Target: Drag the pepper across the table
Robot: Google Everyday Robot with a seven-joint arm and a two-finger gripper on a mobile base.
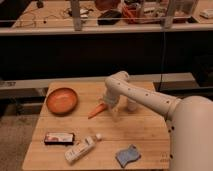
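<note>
The pepper [96,111] is a small orange, pointed one. It lies on the wooden table [145,131] near the middle, its tip pointing to the front left. My gripper [111,108] hangs from the white arm [145,97] and sits at the pepper's right end, down close to the tabletop. The pepper's right end is hidden behind the gripper.
An orange bowl [62,100] stands at the back left. A white-and-black packet [59,138], a white bottle [81,148] and a blue sponge [128,155] lie along the front. A pale object [131,105] stands just right of the gripper.
</note>
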